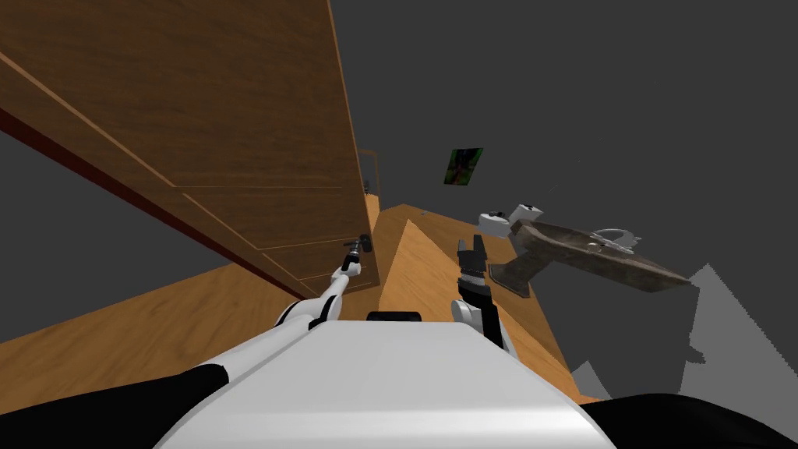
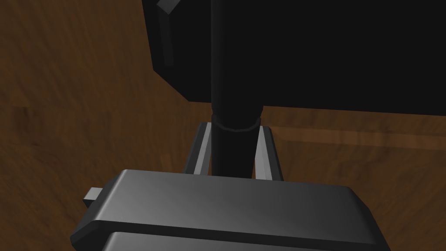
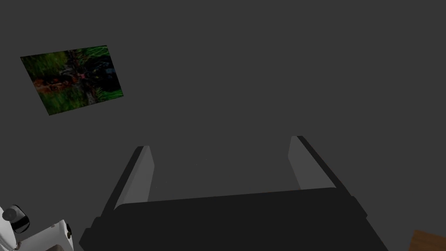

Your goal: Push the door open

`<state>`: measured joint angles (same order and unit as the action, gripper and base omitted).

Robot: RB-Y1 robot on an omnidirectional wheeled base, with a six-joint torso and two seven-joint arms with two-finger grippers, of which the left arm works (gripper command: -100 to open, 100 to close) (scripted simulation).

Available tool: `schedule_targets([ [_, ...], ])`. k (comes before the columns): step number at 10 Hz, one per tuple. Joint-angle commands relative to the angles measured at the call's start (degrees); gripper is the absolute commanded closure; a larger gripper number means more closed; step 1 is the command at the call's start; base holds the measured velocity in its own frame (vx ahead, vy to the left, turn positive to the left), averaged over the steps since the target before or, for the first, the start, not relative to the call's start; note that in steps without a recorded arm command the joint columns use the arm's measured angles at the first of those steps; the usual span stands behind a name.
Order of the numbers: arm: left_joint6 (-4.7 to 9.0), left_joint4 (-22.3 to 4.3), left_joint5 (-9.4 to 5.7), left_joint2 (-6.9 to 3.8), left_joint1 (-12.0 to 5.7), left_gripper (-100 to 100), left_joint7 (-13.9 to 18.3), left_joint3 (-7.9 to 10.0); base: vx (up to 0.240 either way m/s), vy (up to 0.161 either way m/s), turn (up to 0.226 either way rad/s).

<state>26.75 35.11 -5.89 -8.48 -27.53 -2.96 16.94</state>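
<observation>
A brown wooden door (image 1: 234,132) stands ajar on my left, its free edge toward the middle of the head view. A black lever handle (image 1: 364,245) sits near that edge. My left gripper (image 1: 356,251) is stretched out to it. In the left wrist view the gripper (image 2: 234,130) is shut on the black handle bar (image 2: 233,87), one finger (image 2: 266,148) pressing each side, with the brown door face (image 2: 65,109) behind. My right gripper (image 1: 472,248) is held up to the right of the door edge, and in its wrist view it (image 3: 220,150) stands open with nothing between its fingers.
Wooden floor (image 1: 436,257) runs past the door's edge. A brown vanity counter with a white sink (image 1: 592,253) and a white toilet (image 1: 499,222) stand ahead on the right. A dark grey wall (image 1: 584,101) with a green picture (image 1: 463,166) closes the far side.
</observation>
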Motion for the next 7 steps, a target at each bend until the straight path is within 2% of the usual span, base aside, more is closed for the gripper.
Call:
schedule_targets([
  [1, 0.93, -1.6, -0.17, -0.89, -0.89, 100, -0.2, 0.74, 0.136, -0.105, 0.124],
  [6, 1.12, -2.1, -0.28, -1.04, -1.14, 100, -0.6, 1.64, 0.170, -0.099, 0.118],
  [7, 0.98, -2.1, -0.27, -0.85, -0.84, 100, -0.7, 1.59, 0.080, -0.041, 0.050],
])
